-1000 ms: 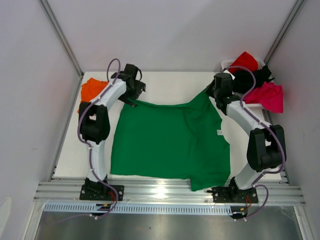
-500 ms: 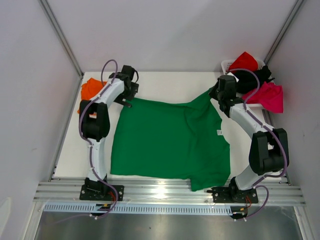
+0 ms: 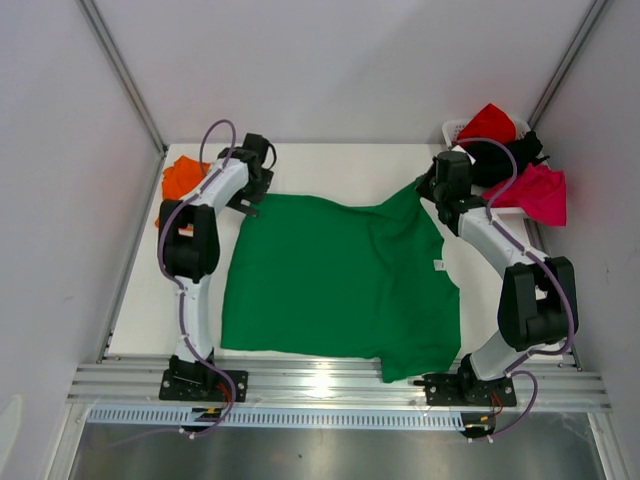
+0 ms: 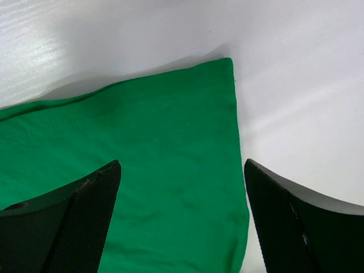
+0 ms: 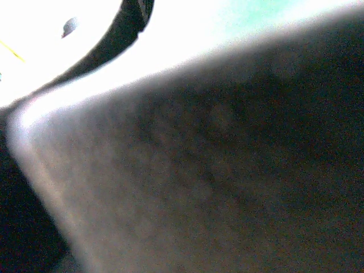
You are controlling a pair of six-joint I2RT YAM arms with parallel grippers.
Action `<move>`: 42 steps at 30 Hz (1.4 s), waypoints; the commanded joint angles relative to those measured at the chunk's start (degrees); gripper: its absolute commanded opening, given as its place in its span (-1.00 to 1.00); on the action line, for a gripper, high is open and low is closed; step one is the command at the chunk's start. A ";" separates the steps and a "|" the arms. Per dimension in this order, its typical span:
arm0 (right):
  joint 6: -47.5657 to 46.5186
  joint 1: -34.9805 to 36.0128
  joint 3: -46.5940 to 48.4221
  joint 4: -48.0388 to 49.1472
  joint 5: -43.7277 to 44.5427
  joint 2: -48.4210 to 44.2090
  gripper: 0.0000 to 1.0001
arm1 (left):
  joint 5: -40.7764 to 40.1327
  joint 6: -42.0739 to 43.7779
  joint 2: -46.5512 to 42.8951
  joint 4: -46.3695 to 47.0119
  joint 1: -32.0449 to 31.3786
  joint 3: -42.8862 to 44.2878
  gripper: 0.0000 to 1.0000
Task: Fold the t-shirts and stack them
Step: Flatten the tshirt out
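Observation:
The bright green t-shirt (image 3: 340, 280) lies spread flat on the white table. My left gripper (image 3: 250, 198) is open just above the shirt's far left corner. In the left wrist view (image 4: 182, 165) that corner (image 4: 187, 131) lies flat between the wide-apart fingers (image 4: 85, 210), untouched. My right gripper (image 3: 428, 190) is at the shirt's far right corner, which rises to a peak at it. It looks shut on the cloth. The right wrist view is filled by a dark blur. The orange t-shirt (image 3: 183, 178) lies at the far left edge.
Red (image 3: 487, 120), black (image 3: 510, 155) and magenta (image 3: 537, 192) t-shirts are heaped in a white basket (image 3: 455, 128) at the far right. White walls close in the table on three sides. The shirt's near right part hangs over the front edge (image 3: 415, 365).
My left gripper moved slightly left. My right gripper shifted slightly right and still holds its corner raised.

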 commanded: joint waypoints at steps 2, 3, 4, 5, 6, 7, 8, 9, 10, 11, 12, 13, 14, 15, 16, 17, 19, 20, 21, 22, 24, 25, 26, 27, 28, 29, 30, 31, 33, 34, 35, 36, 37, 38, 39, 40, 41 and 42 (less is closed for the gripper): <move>-0.33 0.98 -0.23 2.03 0.04 -3.30 -0.94 | -1.29 -0.19 1.44 0.83 -0.93 1.19 0.82; -0.33 0.98 -0.40 1.94 0.21 -3.30 -0.94 | -1.38 -0.02 1.53 1.10 -1.02 1.10 0.82; -0.33 1.06 -0.49 2.03 0.13 -3.56 -0.94 | -1.47 0.77 1.53 1.80 -0.94 0.93 0.82; -0.42 1.07 -0.58 1.94 0.13 -3.65 -0.94 | -1.47 0.95 1.53 2.67 -1.02 0.58 0.82; -0.42 1.07 -0.75 1.94 0.13 -3.74 -0.94 | -1.56 0.95 1.70 2.77 -0.94 0.66 0.82; -0.42 1.15 -1.10 2.12 0.13 -3.83 -0.94 | -1.30 1.30 1.88 3.03 -0.93 0.49 0.82; -0.33 1.15 -1.19 2.20 0.04 -3.83 -0.94 | -0.95 1.39 2.14 3.21 -0.93 0.40 0.82; -0.25 1.24 -1.20 2.29 0.13 -3.83 -0.94 | -0.51 1.39 2.49 3.12 -0.93 0.66 0.82; -0.33 1.15 -1.20 2.29 -0.05 -3.74 -0.94 | -0.07 1.13 3.19 2.95 -0.93 0.83 0.81; -0.25 1.33 -1.11 2.29 -0.05 -3.66 -0.95 | 0.11 1.04 3.46 2.51 -0.93 1.10 0.77; -0.25 1.24 -1.02 2.21 -0.05 -3.57 -0.94 | 0.02 0.95 3.81 1.38 -0.93 2.58 0.77; -0.33 1.33 -1.02 2.21 -0.14 -3.65 -0.94 | 0.02 1.04 4.07 0.93 -0.93 2.85 0.77; -0.33 1.24 -0.93 2.21 -0.14 -3.57 -0.94 | 0.11 1.04 4.42 0.66 -0.93 3.64 0.76; -0.42 1.24 -0.93 2.21 -0.14 -3.57 -0.94 | 0.11 1.39 4.52 0.31 -1.02 4.00 0.75; -0.42 1.33 -0.76 2.12 -0.05 -3.65 -0.94 | 0.20 1.48 4.78 -0.13 -0.94 4.61 0.74; -0.33 1.33 -0.84 2.12 -0.05 -3.66 -0.94 | 0.20 1.56 5.39 -0.65 -0.93 5.05 0.70; -0.25 1.33 -0.93 2.20 -0.05 -3.92 -0.94 | 0.72 1.65 6.01 -3.02 -0.93 6.63 0.65; -0.16 1.50 -0.93 2.21 -0.14 -4.01 -0.94 | 0.99 1.74 6.27 -3.55 -1.02 6.64 0.56; -0.07 1.51 -0.93 2.29 -0.22 -3.92 -0.94 | 1.25 1.65 6.45 -3.73 -1.11 6.64 0.52; -0.07 1.59 -0.93 2.29 -0.22 -3.92 -0.94 | 1.52 1.57 6.45 -4.08 -1.11 6.90 0.49; -0.24 1.86 -0.84 2.21 -0.23 -4.01 -0.94 | 1.69 1.57 6.36 -4.61 -1.11 6.81 0.49; -0.16 1.94 -0.76 2.12 -0.22 -4.09 -0.94 | 1.52 1.57 6.36 -4.79 -1.11 6.81 0.49; -0.24 2.03 -0.76 2.03 -0.31 -4.18 -0.95 | 1.34 1.65 6.45 -5.22 -1.11 6.73 0.46; -0.42 2.12 -0.84 1.94 0.04 -4.36 -0.94 | 1.26 1.91 6.54 -5.23 -1.11 6.81 0.42; -0.42 2.12 -0.93 1.94 0.13 -4.62 -0.94 | 1.08 2.00 6.54 -5.49 -1.11 6.73 0.39; -0.33 2.12 -0.93 1.77 0.13 -4.80 -0.94 | 0.99 2.01 6.54 -5.93 -1.11 6.72 0.38; -0.33 2.21 -1.11 1.68 0.13 -4.97 -0.94 | 1.08 2.09 6.45 -6.19 -1.20 6.55 0.37; -0.33 2.30 -1.11 1.59 0.21 -5.15 -0.94 | 1.08 2.18 6.19 -6.46 -1.20 6.46 0.37; -0.25 2.30 -1.37 1.68 0.22 -5.50 -0.95 | 0.99 2.36 5.66 -6.55 -1.37 5.23 0.38; -0.25 2.47 -1.63 1.77 0.22 -5.68 -0.95 | 0.73 2.36 4.88 -6.55 -1.55 4.71 0.38; -0.25 2.47 -1.72 1.77 0.30 -5.76 -0.94 | 0.38 2.36 4.43 -6.29 -1.64 3.49 0.38; -0.25 2.47 -1.72 1.68 0.30 -5.76 -0.95 | 0.29 2.36 3.99 -5.76 -1.72 2.25 0.37; -0.16 2.56 -1.81 1.68 0.22 -5.76 -0.94 | 0.29 2.27 3.29 -5.76 -1.73 1.46 0.39; -0.16 2.65 -1.81 1.50 0.22 -5.85 -0.94 | 0.81 2.53 2.94 -5.84 -1.81 1.02 0.40; -0.16 2.73 -1.81 1.42 0.39 -5.94 -0.94 | 0.99 2.79 2.67 -6.28 -1.81 0.23 0.42; -0.07 2.82 -1.81 1.41 0.39 -6.03 -0.94 | 1.34 4.01 2.24 -4.98 -1.90 -1.26 0.41; 0.02 2.91 -1.90 1.41 0.48 -6.20 -0.94 | 2.04 5.77 0.75 -3.92 -2.25 -2.06 0.39; 0.02 2.91 -1.90 1.50 0.57 -6.29 -0.94 | 2.05 5.87 -0.05 -1.82 -2.51 -4.76 0.37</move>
